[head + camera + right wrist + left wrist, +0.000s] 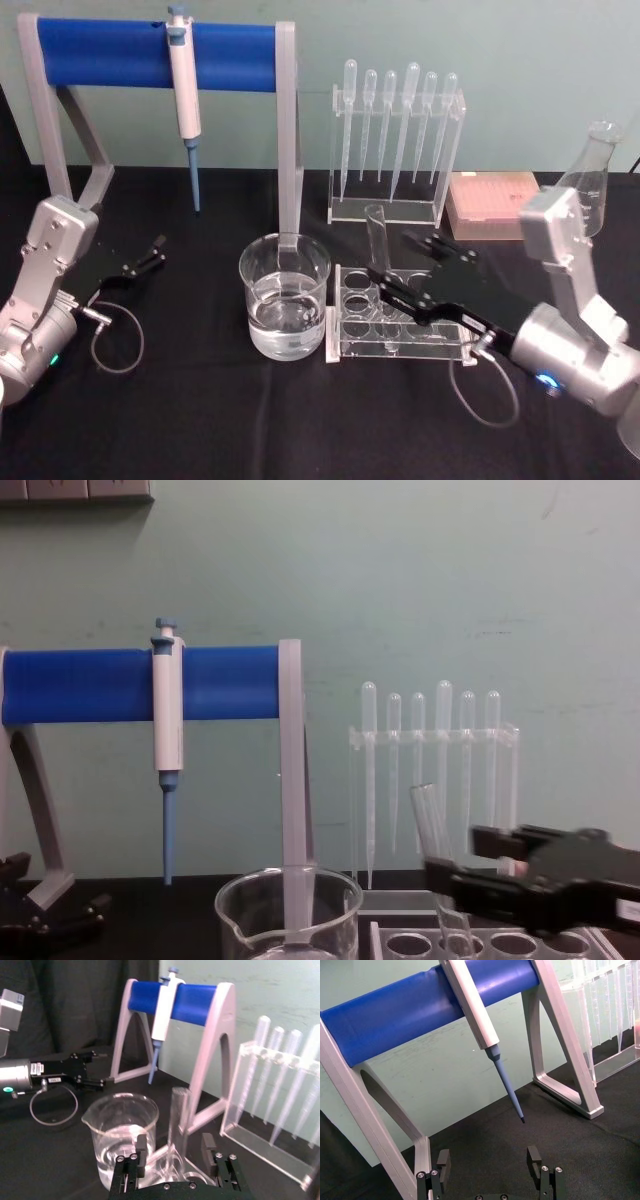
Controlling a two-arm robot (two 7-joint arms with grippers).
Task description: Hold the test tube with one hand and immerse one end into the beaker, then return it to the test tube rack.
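The test tube [377,232] is a clear glass tube leaning in the second hole from the left of a clear rack [440,345]. Just left of the rack stands the beaker [285,295], wide, spouted and partly filled with clear liquid. My right gripper [390,256] reaches in from the right at tube height. It is open, with one finger on each side of the tube [178,1115], and a gap shows on both sides. In the chest view the tube [430,820] rises above the right gripper [452,852]. My left gripper [150,255] rests open on the black table at far left.
A white-and-blue pipettor [184,90] hangs from a blue-barred stand [287,140] behind the beaker. A clear rack of plastic pipettes [397,140], a pink box [490,200] and a glass flask [590,180] stand at the back right. A cable loop [115,340] lies by the left arm.
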